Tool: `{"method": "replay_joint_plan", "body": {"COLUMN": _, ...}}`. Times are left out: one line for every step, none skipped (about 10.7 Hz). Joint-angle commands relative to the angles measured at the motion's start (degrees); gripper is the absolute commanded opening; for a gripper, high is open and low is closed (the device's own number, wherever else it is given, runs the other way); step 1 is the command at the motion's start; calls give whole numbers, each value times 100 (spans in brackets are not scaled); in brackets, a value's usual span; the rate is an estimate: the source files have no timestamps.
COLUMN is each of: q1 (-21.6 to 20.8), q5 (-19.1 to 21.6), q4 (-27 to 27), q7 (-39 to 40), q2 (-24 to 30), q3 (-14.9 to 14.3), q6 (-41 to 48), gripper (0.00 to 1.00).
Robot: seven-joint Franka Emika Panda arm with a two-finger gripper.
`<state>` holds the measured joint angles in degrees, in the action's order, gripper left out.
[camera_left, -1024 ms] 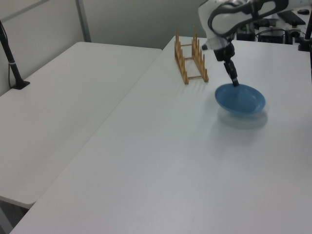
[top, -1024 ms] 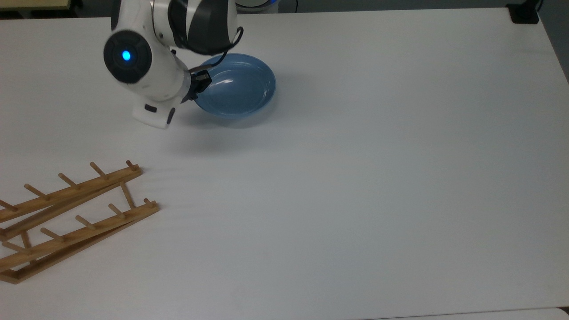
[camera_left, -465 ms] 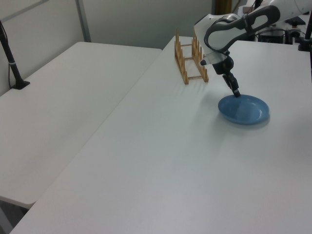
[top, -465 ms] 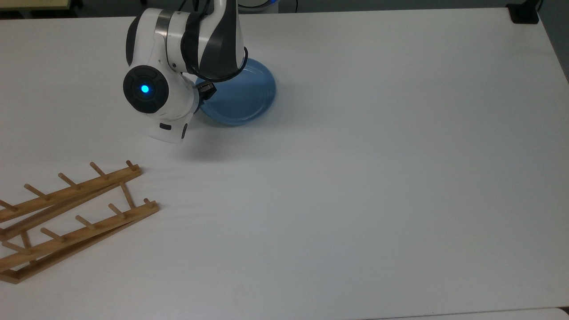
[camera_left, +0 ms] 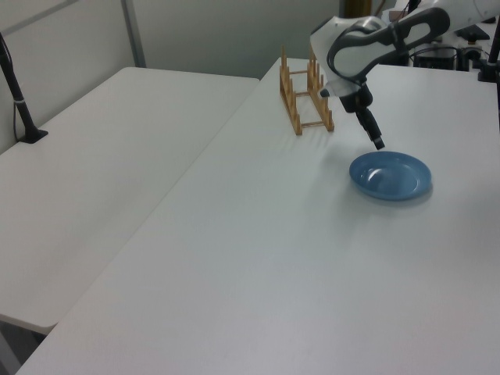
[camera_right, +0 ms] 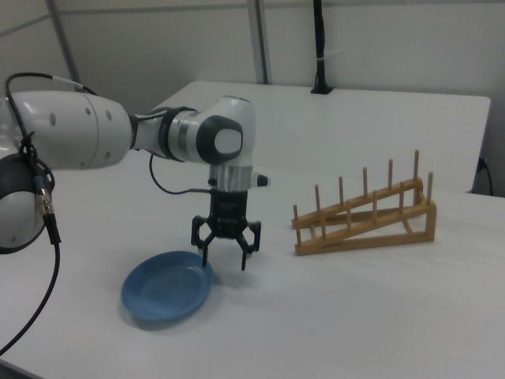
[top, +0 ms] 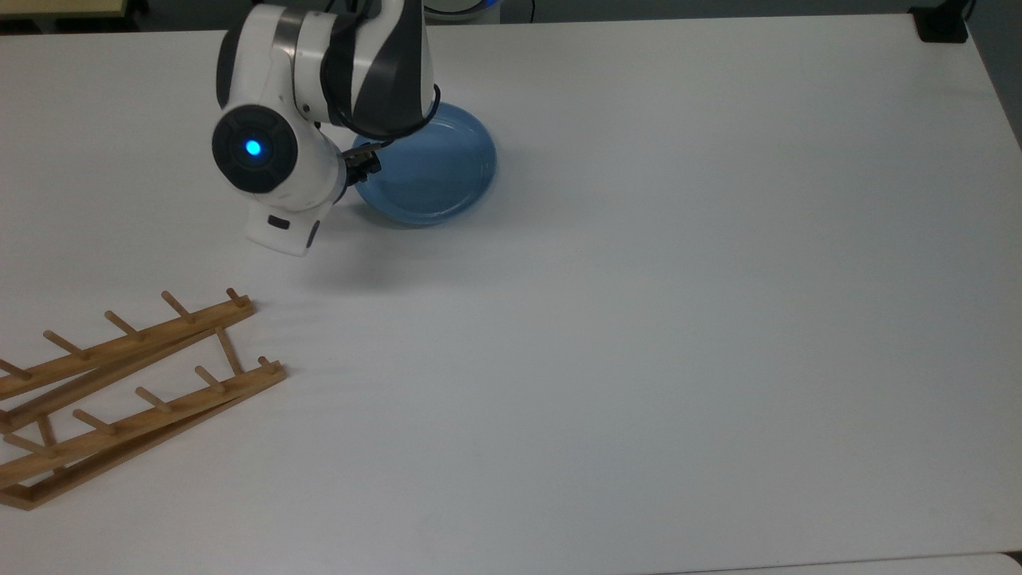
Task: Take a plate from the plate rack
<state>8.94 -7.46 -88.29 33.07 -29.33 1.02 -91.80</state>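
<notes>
a: since the earlier frames the plate [top: 427, 164] has gone from tilted in the hand's grip to lying flat on the worktop [top: 679, 319], and the hand [camera_right: 226, 260] has lifted off it.

b: so what is the hand doing now?

a: it hangs just above the plate's rim, fingers [camera_right: 244, 259] spread apart, holding nothing. in the right view it sits at the centre of the frame, with the plate at the lower left.

b: and the plate rack?

a: the plate rack [top: 120, 383] stands well apart from the plate, at the lower left of the top view, with nothing between its pegs.

b: how far along, then?

a: i'd judge it done: the plate is out of the rack and set down. all that looks left is for the arm to pull clear.
</notes>
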Motion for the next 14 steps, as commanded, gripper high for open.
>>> {"method": "replay_joint_plan", "body": {"q1": -59, "q5": -54, "q4": -48, "q7": -572, "q2": 620, "q3": -58, "q6": -92, "gripper": 100}}
{"method": "replay_joint_plan", "body": {"q1": -59, "q5": -54, "q4": -39, "q7": -782, "q2": 839, "q3": -49, "q6": -101, "gripper": 100}}
{"method": "replay_joint_plan", "body": {"q1": -68, "q5": -45, "q4": -39, "q7": -1080, "q2": 1076, "q3": -23, "q6": -118, "gripper": 100}}
{"method": "replay_joint_plan", "body": {"q1": -94, "q5": -36, "q4": -39, "q7": -1466, "q2": 1288, "q3": -6, "q6": -119, "gripper": 100}}
{"method": "replay_joint_plan", "body": {"q1": -242, "q5": -36, "q4": -39, "q7": -1914, "q2": 1464, "q3": -5, "q6": -110, "gripper": 100}}
{"method": "replay_joint_plan", "body": {"q1": -418, "q5": -45, "q4": -39, "q7": -2405, "q2": 1613, "q3": -5, "q6": -101, "gripper": 100}}
{"method": "replay_joint_plan", "body": {"q1": -550, "q5": -36, "q4": -39, "q7": -2950, "q2": 1754, "q3": -5, "q6": -110, "gripper": 100}}
{"method": "replay_joint_plan", "body": {"q1": -725, "q5": -1, "q4": -48, "q7": -3486, "q2": 1903, "q3": -5, "q6": -118, "gripper": 100}}
{"method": "replay_joint_plan", "body": {"q1": -849, "q5": 51, "q4": -100, "q7": -3970, "q2": 2096, "q3": -5, "q6": -127, "gripper": 100}}
{"method": "replay_joint_plan", "body": {"q1": -963, "q5": 78, "q4": -135, "q7": -4140, "q2": 2272, "q3": -5, "q6": -127, "gripper": 100}}
{"method": "replay_joint_plan", "body": {"q1": -1016, "q5": 96, "q4": -284, "q7": -4176, "q2": 2509, "q3": -14, "q6": -171, "gripper": 100}}
{"method": "replay_joint_plan", "body": {"q1": -1069, "q5": 113, "q4": -485, "q7": -4447, "q2": 2798, "q3": -58, "q6": -380, "gripper": 100}}
{"method": "replay_joint_plan", "body": {"q1": -1070, "q5": 113, "q4": -679, "q7": -4858, "q2": 2993, "q3": -67, "q6": -626, "gripper": 100}}
{"method": "replay_joint_plan", "body": {"q1": -1052, "q5": 113, "q4": -663, "q7": -4915, "q2": 3021, "q3": -67, "q6": -646, "gripper": 100}}
